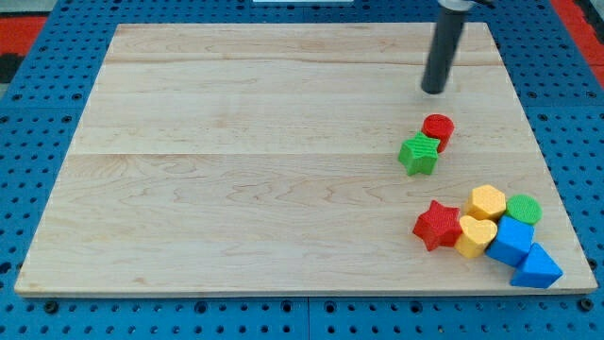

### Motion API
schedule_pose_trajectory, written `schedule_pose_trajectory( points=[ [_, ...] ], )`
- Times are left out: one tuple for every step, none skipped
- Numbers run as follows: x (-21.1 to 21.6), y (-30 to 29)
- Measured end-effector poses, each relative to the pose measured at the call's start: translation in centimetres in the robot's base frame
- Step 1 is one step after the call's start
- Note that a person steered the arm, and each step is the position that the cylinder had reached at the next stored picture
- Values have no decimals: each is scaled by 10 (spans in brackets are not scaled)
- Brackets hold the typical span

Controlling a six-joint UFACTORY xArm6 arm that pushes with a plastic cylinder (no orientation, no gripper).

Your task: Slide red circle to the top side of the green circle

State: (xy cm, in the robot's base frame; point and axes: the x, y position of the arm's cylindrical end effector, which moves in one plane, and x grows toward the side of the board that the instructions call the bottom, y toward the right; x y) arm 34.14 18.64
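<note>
The red circle [438, 129] lies on the wooden board at the view's right, touching the green star [419, 155] just below and left of it. The green circle [524, 209] sits lower right, in a cluster of blocks. My tip [433, 91] stands on the board a short way above the red circle, apart from it. The rod rises to the view's top edge.
The cluster at the lower right holds a red star [437, 224], a yellow hexagon [487, 202], a yellow heart [477, 235], a blue cube [511, 240] and a blue triangle [536, 268]. The board's right edge [557, 170] runs close by, with blue pegboard around.
</note>
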Motion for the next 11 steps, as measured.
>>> schedule_pose_trajectory(
  points=[
    [8,-35],
    [9,-63],
    [16,-36],
    [23,1],
    [40,-9],
    [40,-44],
    [50,-44],
    [52,-39],
    [65,-21],
    [85,3],
    [107,26]
  ],
)
